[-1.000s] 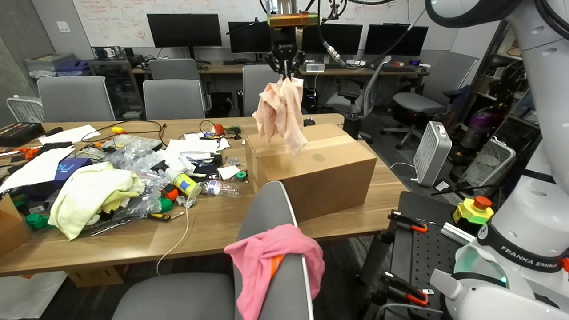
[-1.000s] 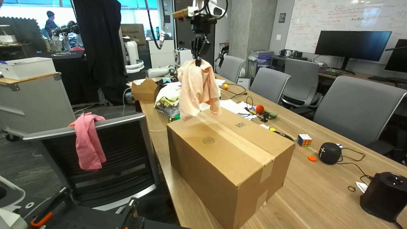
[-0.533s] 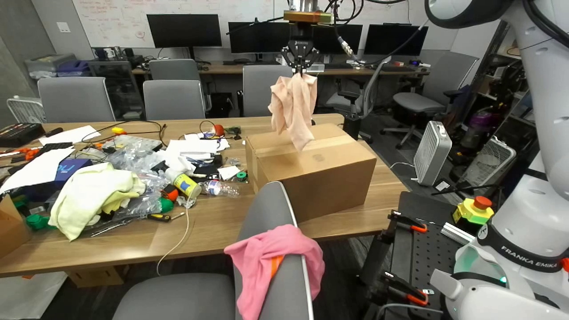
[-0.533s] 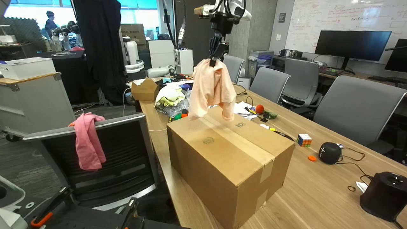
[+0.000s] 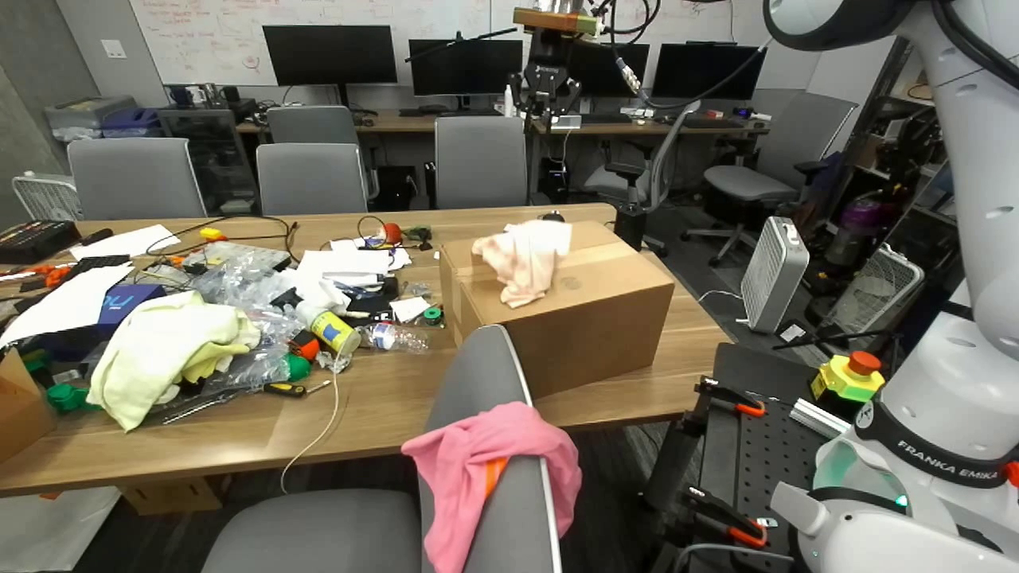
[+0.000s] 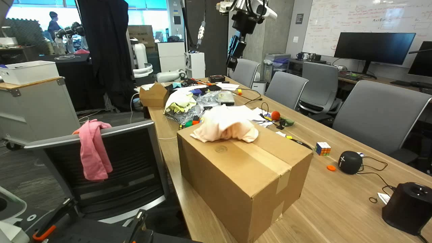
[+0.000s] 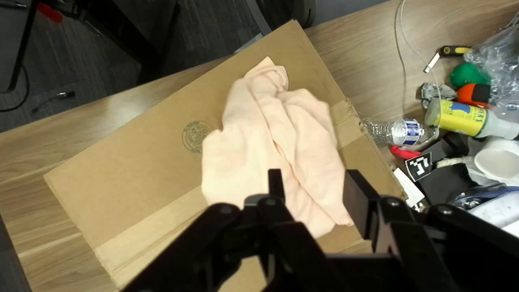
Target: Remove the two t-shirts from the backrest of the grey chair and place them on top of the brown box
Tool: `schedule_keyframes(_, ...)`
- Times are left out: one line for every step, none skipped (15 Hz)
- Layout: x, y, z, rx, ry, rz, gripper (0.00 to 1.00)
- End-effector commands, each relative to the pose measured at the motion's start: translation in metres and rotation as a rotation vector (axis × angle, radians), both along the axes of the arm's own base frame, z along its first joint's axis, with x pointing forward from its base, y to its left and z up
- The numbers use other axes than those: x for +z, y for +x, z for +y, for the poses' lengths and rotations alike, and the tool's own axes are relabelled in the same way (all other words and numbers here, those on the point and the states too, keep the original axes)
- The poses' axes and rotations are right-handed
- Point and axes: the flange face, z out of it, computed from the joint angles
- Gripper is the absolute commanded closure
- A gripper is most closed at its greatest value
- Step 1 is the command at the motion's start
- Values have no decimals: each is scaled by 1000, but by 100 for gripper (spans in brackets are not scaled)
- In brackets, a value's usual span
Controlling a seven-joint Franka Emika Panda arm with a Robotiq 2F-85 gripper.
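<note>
Hangs upper centre in an exterior view with gripper part-spread, empty, above peach t-shirt on brown box.

My base reads FRANKA EMIKA. I make out ROBOTS on a far carton, ERS on the yellow-labelled bottle — the round stamp on the brown box is too small.
</note>
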Motion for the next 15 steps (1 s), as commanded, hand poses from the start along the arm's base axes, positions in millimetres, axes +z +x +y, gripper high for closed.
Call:
schedule_keyframes(-1, 8, 7, -8, 2, 10, 24)
schedule_keyframes(-4, 9, 13, 20, 4, 23, 17)
schedule_keyframes(-8, 9, 23, 74, 8, 45, 9)
schedule_keyframes(-11, 10, 30, 109, 10, 55, 2)
schedule_keyframes(-14, 10, 46, 182, 14, 81, 0)
schedule_keyframes(-16, 10, 60, 231, 13, 106, 0)
schedule_keyframes(-19, 11, 74, 281, 3, 129, 0)
schedule_keyframes(-23, 12, 91, 328, -8, 157, 0)
schedule_keyframes(-26, 12, 105, 376, -19, 183, 0)
schedule_keyframes(-28, 12, 122, 426, -32, 205, 0)
schedule_keyframes(-33, 12, 138, 478, -46, 228, 0)
schedule_keyframes(-38, 11, 151, 526, -60, 253, 0)
schedule_keyframes(-43, 10, 165, 578, -82, 278, 0)
schedule_keyframes(-50, 9, 177, 627, -100, 301, 0)
schedule_keyframes(-56, 5, 187, 679, -116, 323, 0)
